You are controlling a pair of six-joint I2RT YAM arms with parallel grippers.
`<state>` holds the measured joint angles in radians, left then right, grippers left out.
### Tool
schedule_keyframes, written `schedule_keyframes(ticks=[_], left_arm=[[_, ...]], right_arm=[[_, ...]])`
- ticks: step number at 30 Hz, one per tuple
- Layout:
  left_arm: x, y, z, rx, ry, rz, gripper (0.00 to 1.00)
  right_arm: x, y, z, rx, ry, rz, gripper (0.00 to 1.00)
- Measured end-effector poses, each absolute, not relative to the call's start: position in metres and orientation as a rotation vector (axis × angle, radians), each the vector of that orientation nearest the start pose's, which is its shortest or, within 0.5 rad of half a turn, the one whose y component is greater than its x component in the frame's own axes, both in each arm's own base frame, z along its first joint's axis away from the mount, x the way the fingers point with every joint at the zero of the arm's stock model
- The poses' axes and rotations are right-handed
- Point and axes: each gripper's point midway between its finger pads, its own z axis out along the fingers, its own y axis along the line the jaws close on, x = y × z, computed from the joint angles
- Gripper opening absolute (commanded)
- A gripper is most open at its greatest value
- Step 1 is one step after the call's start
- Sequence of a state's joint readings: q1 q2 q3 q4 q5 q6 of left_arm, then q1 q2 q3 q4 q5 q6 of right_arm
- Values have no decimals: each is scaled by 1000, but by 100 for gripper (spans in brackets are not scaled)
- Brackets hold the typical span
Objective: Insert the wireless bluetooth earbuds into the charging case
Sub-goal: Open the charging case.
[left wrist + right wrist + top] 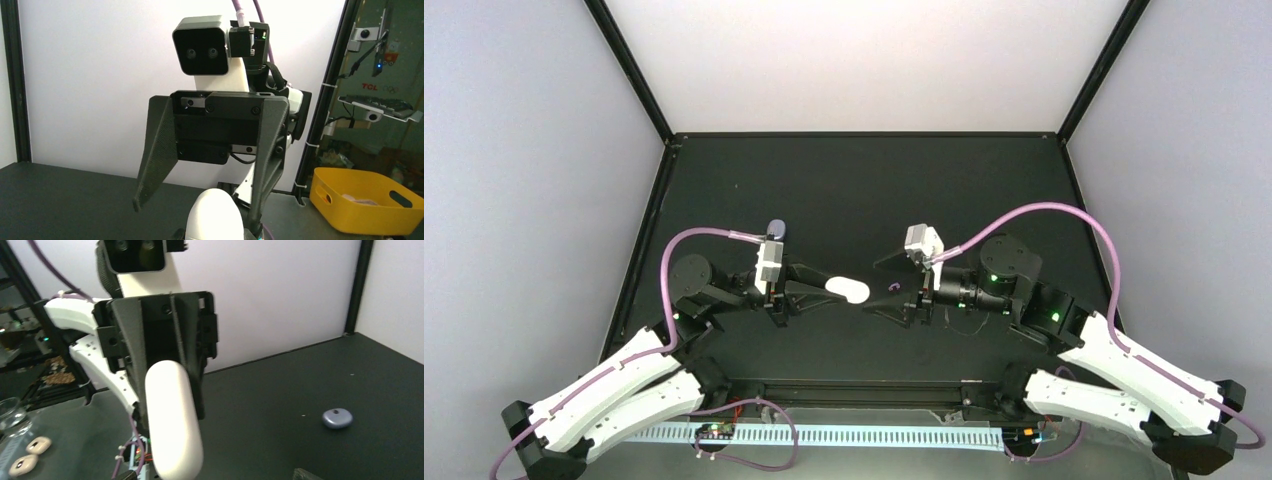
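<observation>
Top external: the left gripper (832, 290) sits left of frame centre, jaws clamped on a white charging case (848, 289) that is held off the table (844, 190). The right gripper (871, 289) faces it from just beside, jaws spread wide and pinching nothing. 1 purple earbud (894, 287) shows as a tiny curl between the right fingers, nearer the palm. I cannot tell whether it lies on the table or touches a finger. A purple-grey case (776, 228) lies on the table behind the left wrist, well apart from the bud.

Left wrist: the top of the white case fills the bottom centre and the right gripper stands wide open behind it. A yellow bin (360, 205) is at lower right, off the table. No bud is visible here.

Right wrist: the white case is at centre, pinched between the dark fingers of the left gripper, and no open lid shows. The purple-grey case is at right on the table and looks shut.

Progress, as a judgement: early. No bud is seated in any case. Only 1 of the buds is in view, and it is not gripped. What is left is to open a case, then pick and seat each bud.
</observation>
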<state>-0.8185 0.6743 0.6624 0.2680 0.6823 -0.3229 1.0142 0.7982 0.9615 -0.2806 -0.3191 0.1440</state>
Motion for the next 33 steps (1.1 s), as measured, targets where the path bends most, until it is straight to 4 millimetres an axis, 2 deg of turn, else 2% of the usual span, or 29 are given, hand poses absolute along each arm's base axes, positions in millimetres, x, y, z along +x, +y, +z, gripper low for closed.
schedule_keyframes(ticks=[5, 11, 24, 33], left_arm=[[96, -265, 381, 987, 1173, -1371, 2], [98, -268, 363, 1002, 1201, -1364, 1], [92, -268, 364, 1038, 1163, -1367, 2], [94, -268, 364, 1039, 1157, -1351, 2]], right_arm=[[100, 289, 376, -1062, 1474, 1174, 79], [104, 289, 374, -1064, 1474, 1141, 76], [115, 299, 359, -1056, 1545, 1121, 72], [119, 299, 358, -1021, 1569, 1110, 70]])
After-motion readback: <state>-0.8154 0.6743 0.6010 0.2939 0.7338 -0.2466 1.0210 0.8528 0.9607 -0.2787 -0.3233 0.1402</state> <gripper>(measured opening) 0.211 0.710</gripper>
